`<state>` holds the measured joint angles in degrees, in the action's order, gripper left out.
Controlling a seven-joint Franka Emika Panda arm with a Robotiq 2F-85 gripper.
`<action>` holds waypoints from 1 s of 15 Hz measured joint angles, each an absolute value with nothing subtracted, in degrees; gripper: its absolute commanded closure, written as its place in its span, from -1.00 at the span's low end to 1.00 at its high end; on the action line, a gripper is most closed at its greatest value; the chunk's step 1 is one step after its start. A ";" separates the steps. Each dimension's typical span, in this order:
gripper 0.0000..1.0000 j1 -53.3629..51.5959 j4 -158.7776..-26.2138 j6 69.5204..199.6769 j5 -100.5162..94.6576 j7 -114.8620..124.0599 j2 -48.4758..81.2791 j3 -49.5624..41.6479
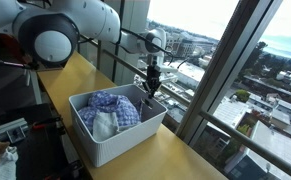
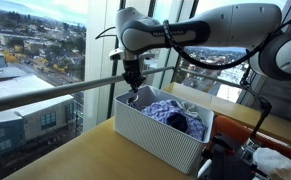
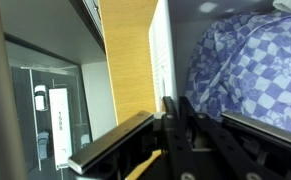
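Hand [image 3: 175,108], blurred and cut off, sits at the bin [image 3: 162,60] wall.

Cloth [image 1: 113,108] in bin [image 1: 115,146] on table [image 1: 77,76]; hand [image 1: 151,90] seemingly at bin's rim.

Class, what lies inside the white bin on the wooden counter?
A blue-and-white checked cloth fills the white bin, with a white cloth at one end. Anything beneath them, and the bin's floor, is covered.

This looks like an upper-floor office or lab. Tall dark-framed windows [image 1: 200,45] run along the far edge of a pale wooden tabletop [image 1: 80,75], and city rooftops [image 2: 20,110] lie far below. A white robot arm [image 2: 215,25] reaches over the tabletop.
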<state>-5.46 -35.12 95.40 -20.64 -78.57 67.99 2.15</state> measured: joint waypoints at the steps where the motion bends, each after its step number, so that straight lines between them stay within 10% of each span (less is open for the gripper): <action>1: 0.04 -5.47 -35.01 95.40 -20.64 -78.57 67.98 2.15; 7: -0.84 -5.72 -33.90 95.31 -20.64 -78.57 67.98 2.15; 10: -0.11 -5.83 -33.41 95.29 -20.64 -78.57 67.97 2.15; 15: 0.55 -6.30 -33.26 95.28 -20.64 -78.57 67.98 2.15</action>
